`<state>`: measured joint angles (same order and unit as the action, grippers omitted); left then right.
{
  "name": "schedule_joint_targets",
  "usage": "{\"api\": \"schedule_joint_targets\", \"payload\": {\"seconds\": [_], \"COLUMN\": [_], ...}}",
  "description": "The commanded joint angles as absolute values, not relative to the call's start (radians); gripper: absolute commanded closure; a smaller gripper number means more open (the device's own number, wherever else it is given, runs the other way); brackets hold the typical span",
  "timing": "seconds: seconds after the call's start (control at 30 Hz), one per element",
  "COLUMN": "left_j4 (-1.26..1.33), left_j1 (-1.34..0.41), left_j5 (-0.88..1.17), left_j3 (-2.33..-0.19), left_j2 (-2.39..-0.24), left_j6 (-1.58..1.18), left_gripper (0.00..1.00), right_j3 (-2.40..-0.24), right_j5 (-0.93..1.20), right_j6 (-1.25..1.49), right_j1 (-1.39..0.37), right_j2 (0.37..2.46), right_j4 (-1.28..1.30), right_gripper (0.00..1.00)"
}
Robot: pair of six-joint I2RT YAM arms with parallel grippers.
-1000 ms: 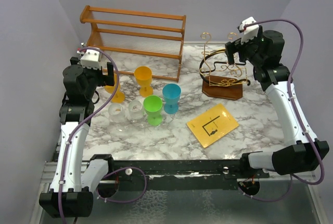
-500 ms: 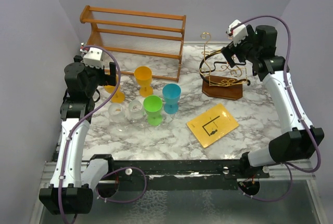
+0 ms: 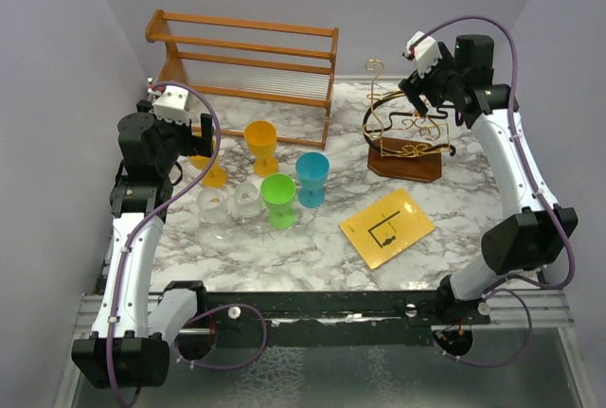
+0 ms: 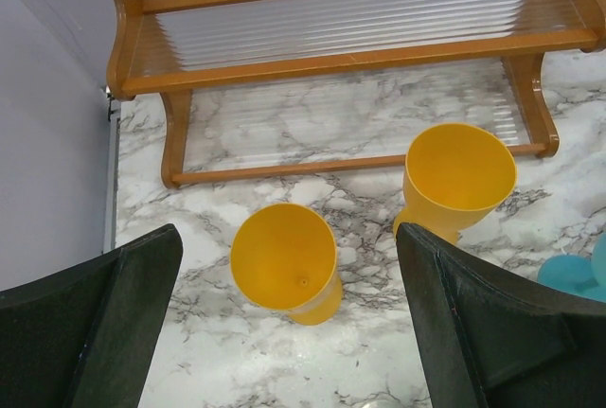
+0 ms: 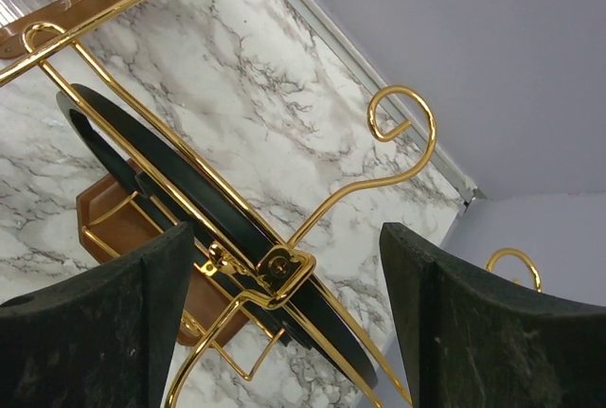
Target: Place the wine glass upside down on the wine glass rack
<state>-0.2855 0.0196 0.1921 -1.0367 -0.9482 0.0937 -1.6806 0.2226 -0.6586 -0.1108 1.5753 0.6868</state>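
since neither gripper has anything in it, i'd call this the very start: the pickup isn't done yet. the wine glass (i'm taking it to be one of the two clear ones, can't tell which is meant) stands on the marble table at about 9 o'clock in the top view. it's just beside the second clear glass and the green cup.

the left gripper hangs wide open and empty, off toward 11 o'clock from those glasses. its wrist camera looks at a slant on a yellow cup, with a second yellow cup at 2 o'clock from that, so it's lined up with the wrong thing.

the right gripper is spread wide too, holding nothing, up over the wine glass rack at 1 o'clock. in its wrist view the gold hoop and a curled hook show between the fingers, but i can't tell whether anything touches.

next move, my guess: the left arm stays where it is and the right gripper closes at the rack. after that the glass needs flipping and carrying across to the rack, which looks like a long reach, so maybe a handoff.
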Motion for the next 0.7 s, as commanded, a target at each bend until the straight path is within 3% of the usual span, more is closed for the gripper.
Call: {"api": "schedule_joint_targets", "payload": {"seconds": [0.0,0.67], "left_j4": [-0.274,-0.264], "left_j1": [0.026,0.03], "left_j5": [0.227,0.256], "left_j3": [-1.054,-1.037], "left_j2": [-0.95,-0.947], "left_j6": [0.107,0.11], "left_gripper": [0.01,0.01], "right_j3": [-1.724,-1.776], "right_j5": [0.242,0.278], "right_j6": [-0.657,-0.677], "right_j1": [-0.107,-0.106], "right_j2": [1.616,1.661], "right_j4": [0.738,0.82], "right_gripper": [0.24,0.58]}}
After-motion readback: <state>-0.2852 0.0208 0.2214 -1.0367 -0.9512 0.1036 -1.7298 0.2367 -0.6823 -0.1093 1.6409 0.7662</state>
